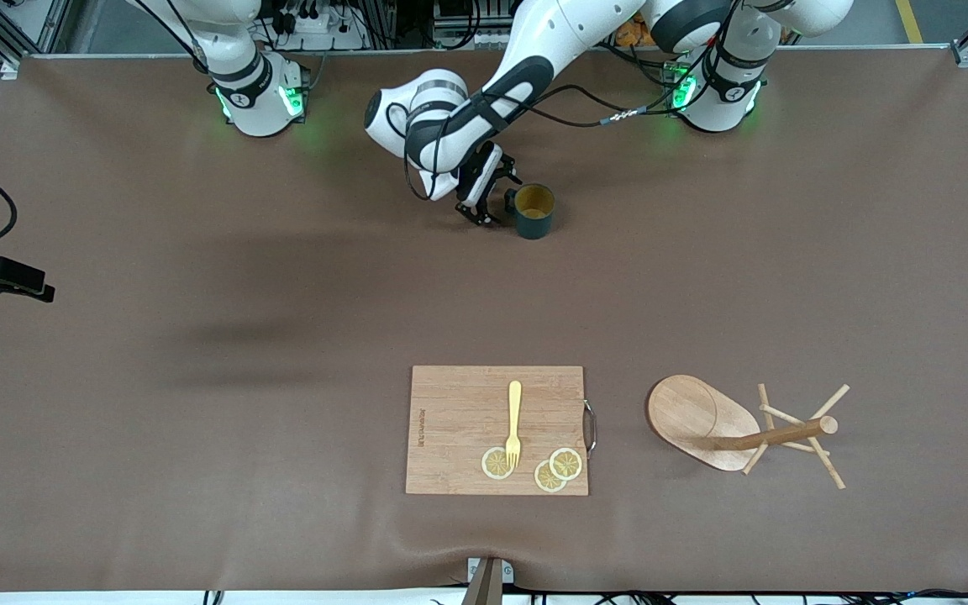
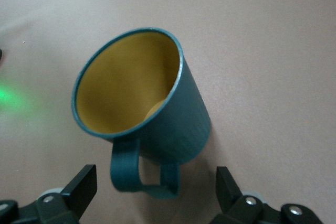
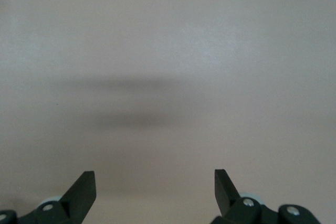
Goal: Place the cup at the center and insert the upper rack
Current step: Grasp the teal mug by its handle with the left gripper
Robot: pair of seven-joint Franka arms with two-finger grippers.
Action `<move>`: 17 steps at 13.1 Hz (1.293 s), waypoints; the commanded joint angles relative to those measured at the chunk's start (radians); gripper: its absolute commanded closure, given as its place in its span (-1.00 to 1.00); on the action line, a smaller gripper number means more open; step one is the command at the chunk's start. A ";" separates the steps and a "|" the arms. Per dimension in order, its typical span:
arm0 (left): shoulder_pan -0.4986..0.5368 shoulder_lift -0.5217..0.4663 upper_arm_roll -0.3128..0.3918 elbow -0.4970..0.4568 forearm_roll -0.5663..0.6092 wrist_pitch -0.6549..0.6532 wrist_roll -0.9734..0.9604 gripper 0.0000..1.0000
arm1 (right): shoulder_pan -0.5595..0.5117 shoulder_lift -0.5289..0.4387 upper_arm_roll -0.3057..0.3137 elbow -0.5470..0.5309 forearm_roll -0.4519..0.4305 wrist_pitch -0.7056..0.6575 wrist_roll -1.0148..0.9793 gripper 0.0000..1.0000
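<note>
A: How much of the task can be taken as done?

B: Little, it would seem. The cup is seen upright on the table, just beside the left gripper, whose jaws are spread wide with the handle lying between them. Nothing is gripped yet; in the left wrist view both fingers stand clear of the handle. The upper rack is found upright on its base, well apart from that gripper, nearer the front camera and toward the left arm's end of the table.

A: And the right gripper?

B: It is shown fully open over bare table and holds nothing. That arm is judged to be waiting.

A: What room is left for moving?

B: Open table is seen all round the left gripper, so a lift of the cup should be unhindered. The cutting board, bearing a fork and lemon slices, lies well away, nearer the front camera, with the rack beside it. The rack's pegs stick out sideways and could be caught, so some care is advised there.
</note>
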 commanded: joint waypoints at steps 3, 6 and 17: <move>-0.017 0.007 0.015 0.034 0.020 -0.032 0.024 0.52 | -0.016 0.005 0.011 0.012 0.014 0.000 -0.014 -1.00; -0.012 0.005 0.012 0.037 0.015 -0.049 0.043 1.00 | -0.013 0.007 0.011 0.012 0.014 0.003 -0.014 -1.00; 0.115 -0.154 -0.014 0.082 -0.092 0.052 0.147 1.00 | -0.010 0.007 0.011 0.012 0.013 0.006 -0.014 -1.00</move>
